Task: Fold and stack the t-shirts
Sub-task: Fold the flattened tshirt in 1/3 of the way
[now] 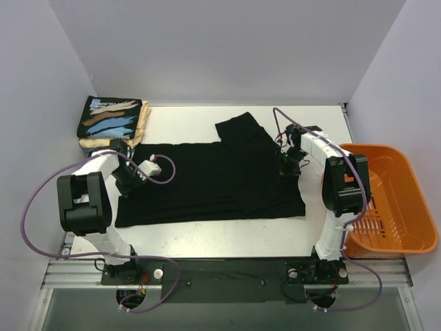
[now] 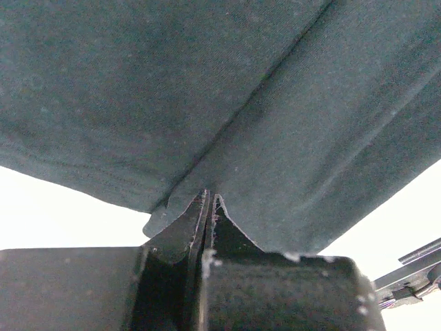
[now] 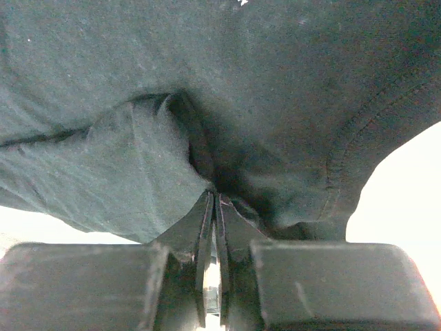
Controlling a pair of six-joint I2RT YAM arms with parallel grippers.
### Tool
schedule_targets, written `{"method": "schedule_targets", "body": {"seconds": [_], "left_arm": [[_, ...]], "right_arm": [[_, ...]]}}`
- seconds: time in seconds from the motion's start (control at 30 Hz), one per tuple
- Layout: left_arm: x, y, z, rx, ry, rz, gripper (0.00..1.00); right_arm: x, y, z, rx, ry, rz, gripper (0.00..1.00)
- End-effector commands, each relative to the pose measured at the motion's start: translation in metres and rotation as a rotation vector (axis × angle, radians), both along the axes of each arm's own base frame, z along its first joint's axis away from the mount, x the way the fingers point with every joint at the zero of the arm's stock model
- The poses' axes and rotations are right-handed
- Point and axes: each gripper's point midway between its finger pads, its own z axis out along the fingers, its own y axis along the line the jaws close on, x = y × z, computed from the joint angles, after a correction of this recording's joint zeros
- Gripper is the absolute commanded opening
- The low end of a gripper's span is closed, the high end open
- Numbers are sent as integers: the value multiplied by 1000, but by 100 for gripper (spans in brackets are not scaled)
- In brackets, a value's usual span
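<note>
Black, plain short-sleeved t-shirt (image 1: pixel 207 183) lies spread flat mid-table (image 1: pixel 207 238). I see my left gripper (image 2: pixel 209 201) pinched tight on its left edge and my right gripper (image 3: pixel 213 196) on its right edge. At the far-left corner, the folded brush-stroke print t-shirt (image 1: pixel 110 117) sits on the cream t-shirt (image 1: pixel 143 125).

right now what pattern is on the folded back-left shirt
The shirt is black with blue, tan, white brush strokes; top view.

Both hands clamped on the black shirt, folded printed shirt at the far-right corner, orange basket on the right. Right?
Wrong on one point: the folded printed shirt lies at the far-left corner, as the top view shows. The rest holds: left hand and right hand are clamped on the black shirt, orange basket on the right.
</note>
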Motion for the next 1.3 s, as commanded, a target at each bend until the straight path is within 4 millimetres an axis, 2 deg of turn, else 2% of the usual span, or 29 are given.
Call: {"method": "schedule_targets", "body": {"seconds": [0.0,0.07,0.2,0.33,0.37,0.4,0.43,0.5,0.63,0.73,0.9,0.97,1.07,1.17,1.27], "left_arm": [[22,1,29,0,-133,46,0],[32,3,38,12,-189,76,0],[38,-2,51,-13,-229,66,0],[20,-5,35,-28,-127,-22,0],[19,-3,31,-25,-114,-21,17],[19,-4,26,-33,-93,-33,23],[19,-5,23,-41,-67,-39,34],[19,-10,22,-76,-26,-51,43],[11,-26,23,-183,54,-104,51],[15,-33,18,-209,56,-121,52],[3,-39,10,-214,116,-160,49],[-1,-39,10,-216,136,-179,45],[-3,-35,6,-183,146,-175,31],[-8,-31,4,-163,161,-193,29],[-21,-29,3,-158,199,-224,29]], "right_arm": [[-5,-5,21,-11,-28,-23,0],[0,-10,31,-15,-62,-43,0],[10,-16,44,28,-100,-85,0],[8,-7,45,61,-96,-63,0],[7,-5,45,64,-94,-57,0],[5,-3,44,62,-90,-49,0],[3,-3,42,57,-84,-47,0],[3,-3,40,52,-82,-44,0],[0,-6,37,35,-76,-35,0],[-2,-7,37,36,-71,-26,0],[-3,-8,38,37,-71,-25,0],[-2,-9,39,45,-74,-27,0],[1,-10,39,48,-77,-33,0],[2,-9,40,54,-76,-34,0],[1,-11,40,49,-78,-34,0]]}}
